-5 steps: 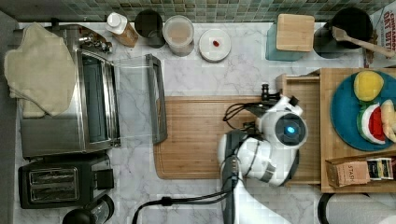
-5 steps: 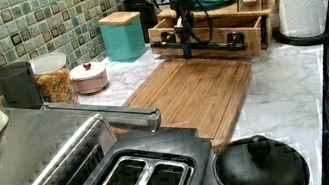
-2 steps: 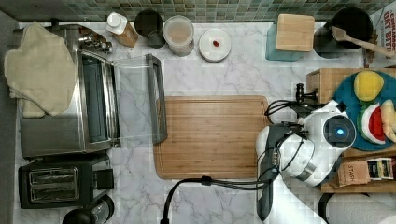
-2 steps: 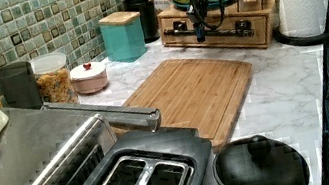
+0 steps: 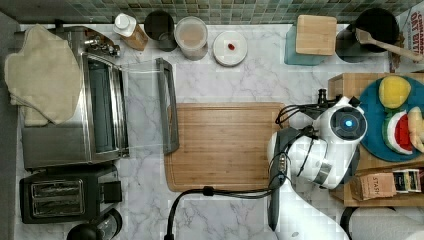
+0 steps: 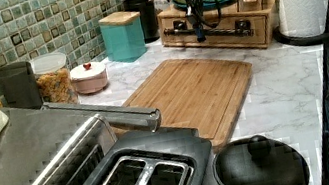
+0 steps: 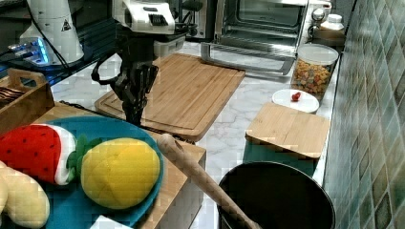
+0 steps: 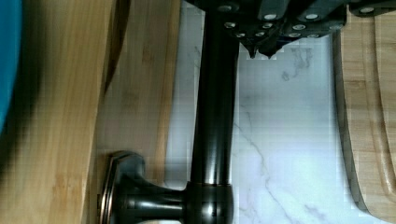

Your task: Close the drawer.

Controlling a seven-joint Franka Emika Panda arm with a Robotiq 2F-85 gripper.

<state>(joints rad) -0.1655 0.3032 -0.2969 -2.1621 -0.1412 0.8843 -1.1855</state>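
Since one second ago the drawer (image 6: 232, 39) has gone from standing out over the board (image 5: 225, 145) to sitting inside its stand (image 6: 167, 15), and the arm (image 5: 320, 160) has moved with it toward the top view's right. In the left view the drawer front is flush with the stand front, at the back of the counter (image 6: 282, 83), beyond the far edge of the board.

A dark bar handle (image 6: 228, 30) runs along the drawer front. The gripper (image 6: 200, 36) points down right at this handle, near its middle in the left view. In the wrist view the handle (image 8: 217, 116) passes under the gripper body and stands a little off the wood on a round post, over a strip of marble between the drawer and the board — whether the gripper is open or closed on it I cannot tell.

On top of the stand lies a teal plate (image 5: 375, 135) with a yellow toy fruit (image 5: 394, 91) and a red one (image 5: 400, 132). A teal canister (image 6: 123, 38) with a wooden lid stands near the stand, at the tiled wall. Across the board, well apart from the drawer, the toaster oven (image 5: 75, 120) has its glass door down, and a black toaster (image 5: 55, 192) stands beside it.
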